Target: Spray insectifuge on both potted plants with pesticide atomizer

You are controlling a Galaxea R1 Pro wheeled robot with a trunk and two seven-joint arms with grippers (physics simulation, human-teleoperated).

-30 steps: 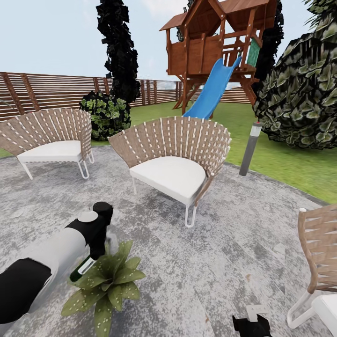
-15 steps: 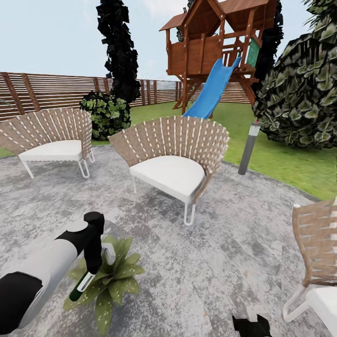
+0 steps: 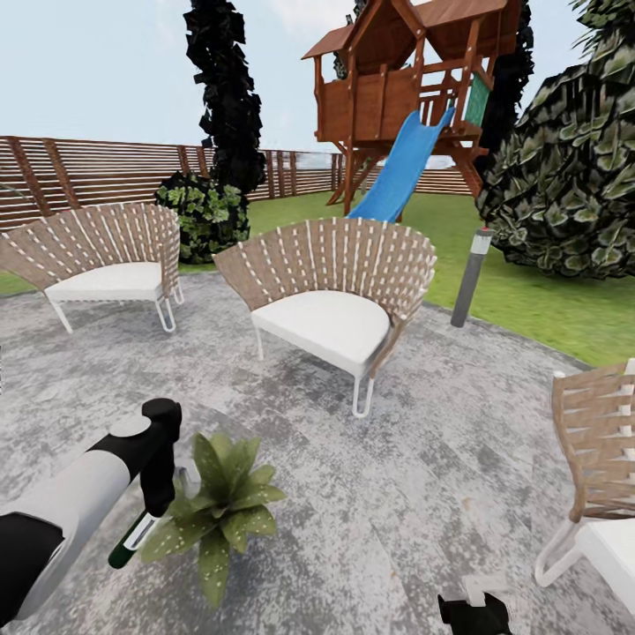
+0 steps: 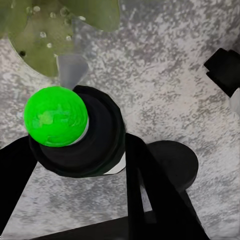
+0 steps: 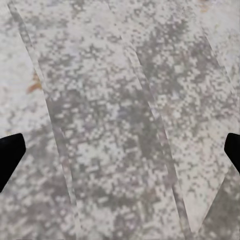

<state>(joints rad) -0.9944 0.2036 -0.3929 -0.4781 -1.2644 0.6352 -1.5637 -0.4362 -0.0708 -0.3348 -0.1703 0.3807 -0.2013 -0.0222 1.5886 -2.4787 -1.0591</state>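
Since approx 1 s ago, L arm has dropped lower and swung leftward in head view; camera shifted a bit too. Left gripper [image 3: 148,516] is clamped on the pesticide atomizer [image 3: 130,540], bottle tilted, its dark-green base pointing down-left, hanging just beside the potted plant [image 3: 222,504], w/ droplets on the leaves. In L wrist view the bottle's bright-green end [image 4: 56,116] sits between the black fingers [image 4: 150,195]. Right gripper [image 3: 474,610] at lower edge of head view; R wrist view shows both tips wide apart over bare stone patio [image 5: 120,120], nothing held. Wicker chairs [image 3: 331,295] beyond, bollard lamp [image 3: 469,278] by the lawn.
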